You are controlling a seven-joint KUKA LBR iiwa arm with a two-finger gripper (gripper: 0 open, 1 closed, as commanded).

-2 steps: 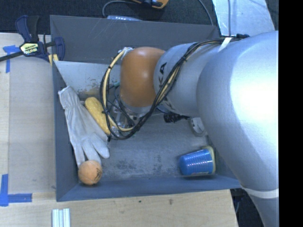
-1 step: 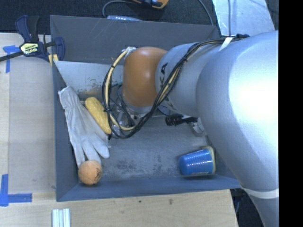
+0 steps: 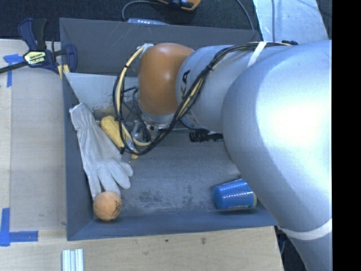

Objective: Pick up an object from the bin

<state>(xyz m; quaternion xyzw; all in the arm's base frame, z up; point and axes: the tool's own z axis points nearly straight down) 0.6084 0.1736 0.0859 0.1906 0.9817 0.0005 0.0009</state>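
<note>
The yellow item (image 3: 111, 130), long and curved like a banana, is lying in the far-left part of the bin (image 3: 169, 222), with its left side against the glove (image 3: 96, 151). Its right end is passing under the end effector (image 3: 132, 143), which is hanging low just beside and partly over it. The orange cover (image 3: 161, 78) and the cables (image 3: 121, 89) are masking the end effector from above, so whether it is released or clenched cannot be told.

Handling, as a judgement: the item is probably a light toy, with a smooth, rounded skin that is likely to slip. The grasp is best taken across its narrow middle, square to its length, where the curve is least. The glove is soft and limp, and it is lying close enough to be caught along with the item.

The ball (image 3: 107, 205) is resting in the near-left corner at the glove's tip. The cup (image 3: 233, 195) is lying on its side well apart, near the right.
</note>
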